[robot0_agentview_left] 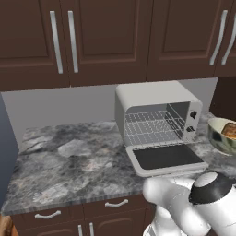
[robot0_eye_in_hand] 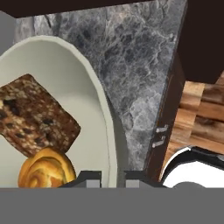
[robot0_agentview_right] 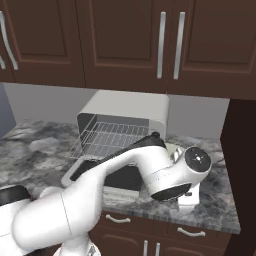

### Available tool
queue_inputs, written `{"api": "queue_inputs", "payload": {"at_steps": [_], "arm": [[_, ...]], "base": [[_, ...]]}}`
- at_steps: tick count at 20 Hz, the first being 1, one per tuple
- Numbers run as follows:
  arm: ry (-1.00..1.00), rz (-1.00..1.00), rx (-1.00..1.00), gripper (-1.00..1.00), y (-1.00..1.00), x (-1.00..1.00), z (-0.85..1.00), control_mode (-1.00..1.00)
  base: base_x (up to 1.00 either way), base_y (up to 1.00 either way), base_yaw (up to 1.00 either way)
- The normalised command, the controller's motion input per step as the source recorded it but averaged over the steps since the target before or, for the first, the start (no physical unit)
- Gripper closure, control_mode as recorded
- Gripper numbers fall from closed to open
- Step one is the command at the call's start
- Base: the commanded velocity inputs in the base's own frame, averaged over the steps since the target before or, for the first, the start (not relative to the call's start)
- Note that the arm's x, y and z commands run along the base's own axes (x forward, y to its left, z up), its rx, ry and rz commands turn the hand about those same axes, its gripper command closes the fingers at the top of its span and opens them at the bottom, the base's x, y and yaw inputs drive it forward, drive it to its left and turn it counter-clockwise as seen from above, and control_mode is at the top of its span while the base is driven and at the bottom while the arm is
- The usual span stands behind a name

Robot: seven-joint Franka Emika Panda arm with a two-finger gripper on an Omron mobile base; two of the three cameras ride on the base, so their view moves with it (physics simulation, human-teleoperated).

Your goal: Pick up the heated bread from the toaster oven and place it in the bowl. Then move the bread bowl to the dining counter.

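Observation:
The pale cream bowl sits on the grey marbled counter to the right of the toaster oven. Inside it lie the small golden-orange heated bread and a darker brown chunk. My gripper is shut on the bowl's right rim, one fingertip inside and one outside. From the left base camera the bowl shows at the right edge. The oven's door hangs open and its wire rack is bare. In the right base view my arm covers most of the bowl. The dining counter is out of view.
Dark brown wall cabinets hang above the oven. A tall dark panel closes the counter's right end, close to the bowl. Bare marbled counter stretches left of the oven. Wooden floor lies beyond the counter's front edge.

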Motion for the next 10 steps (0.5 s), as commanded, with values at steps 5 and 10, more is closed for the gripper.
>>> {"api": "queue_inputs", "payload": {"at_steps": [5,10], "arm": [[-0.26,0.0,-0.02,1.0,1.0,0.0,0.42,-1.0],[-0.16,0.0,0.0,1.0,1.0,0.0,0.53,-1.0]], "base": [[0.0,0.0,0.0],[0.0,0.0,0.0]]}}
